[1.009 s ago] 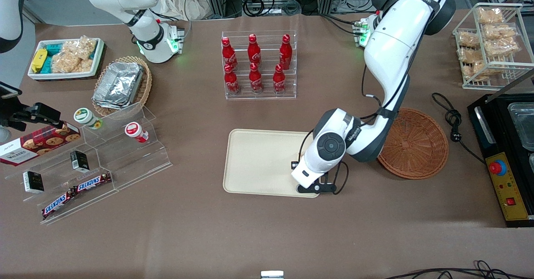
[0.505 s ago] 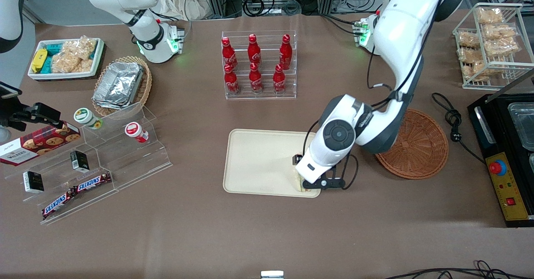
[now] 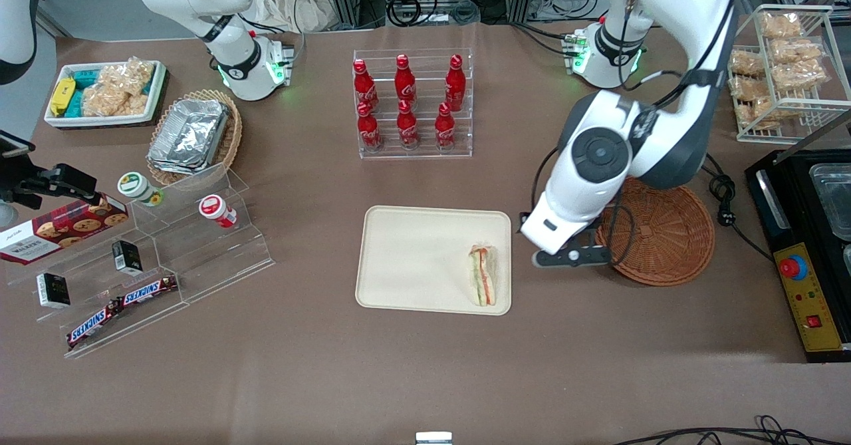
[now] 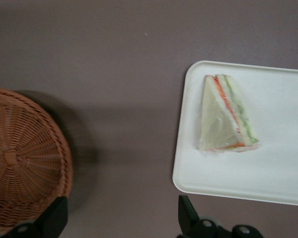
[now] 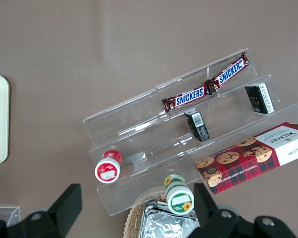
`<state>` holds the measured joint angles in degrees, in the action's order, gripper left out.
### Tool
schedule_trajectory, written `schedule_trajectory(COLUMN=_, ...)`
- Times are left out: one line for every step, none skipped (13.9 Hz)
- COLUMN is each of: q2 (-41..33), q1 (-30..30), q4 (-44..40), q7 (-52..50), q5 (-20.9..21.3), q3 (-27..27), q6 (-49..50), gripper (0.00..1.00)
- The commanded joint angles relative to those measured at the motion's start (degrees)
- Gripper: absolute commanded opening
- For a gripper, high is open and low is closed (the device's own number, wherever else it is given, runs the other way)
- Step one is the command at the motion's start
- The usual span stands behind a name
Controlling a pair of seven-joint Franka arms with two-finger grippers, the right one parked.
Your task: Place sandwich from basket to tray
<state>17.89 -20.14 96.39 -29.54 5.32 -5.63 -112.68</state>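
High front overview of the whole table; left wrist close, straight down, sharing tray [image 3: 412, 259] and basket [image 3: 665, 232].

Sandwich [image 3: 483, 275]: pale bread, green and orange-red filling stripes. Tray [image 3: 412, 259]: plain cream-beige. Basket [image 3: 665, 229]: reddish-brown weave. Table [image 3: 425, 365]: dull brown. Gripper [image 4: 121, 225], above table between basket and tray: black fingers.

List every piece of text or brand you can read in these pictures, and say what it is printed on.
"SNICKERS": two bars on the clear acrylic stand.
"WALKERS": red tartan cookie box.
Coca-Cola script: red bottles, blurred.
Arm lettering, small black boxes and cup lids: unreadable.
No text on the sandwich, tray or basket.
The hand hangs open between basket and tray.
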Motion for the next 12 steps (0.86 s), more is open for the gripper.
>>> schedule_trajectory(q2=-9.09, q1=-0.08, q4=9.15, q7=1.67, q5=-0.4, q3=3.07, q6=-0.7, gripper=1.0)
schedule_trajectory(q2=-10.93, q1=-0.08, q4=10.82, q7=1.85, q5=-0.4, q3=3.77, q6=-0.7, gripper=1.0)
schedule_trajectory(q2=-12.43, q1=-0.08, q4=11.79, q7=4.37, q5=-0.4, q3=4.74, q6=-0.52, gripper=1.0)
schedule_trajectory(q2=-13.32, q1=-0.08, q4=11.97, q7=8.32, q5=-0.48, q3=6.14, q6=0.78, gripper=1.0)
schedule_trajectory(q2=-13.85, q1=-0.08, q4=11.8, q7=11.05, q5=-0.57, q3=7.98, q6=2.28, gripper=1.0)
schedule_trajectory(q2=-14.9, q1=-0.08, q4=11.71, q7=13.52, q5=-0.57, q3=9.57, q6=3.25, gripper=1.0)
schedule_trajectory(q2=-15.69, q1=-0.08, q4=11.71, q7=16.59, q5=-0.57, q3=10.89, q6=4.21, gripper=1.0)
schedule_trajectory(q2=-16.05, q1=-0.17, q4=11.37, q7=19.66, q5=-0.57, q3=12.9, q6=5.44, gripper=0.99)
schedule_trajectory(q2=-16.22, q1=-0.17, q4=10.75, q7=22.65, q5=-0.66, q3=14.84, q6=6.5, gripper=0.99)
schedule_trajectory(q2=-16.49, q1=-0.17, q4=9.79, q7=25.73, q5=-1.01, q3=16.6, q6=7.9, gripper=0.99)
schedule_trajectory(q2=-16.4, q1=-0.17, q4=8.3, q7=28.45, q5=-2.41, q3=18.61, q6=9.66, gripper=0.99)
schedule_trajectory(q2=-16.23, q1=-0.17, q4=6.89, q7=30.66, q5=-4.86, q3=20.98, q6=11.41, gripper=0.99)
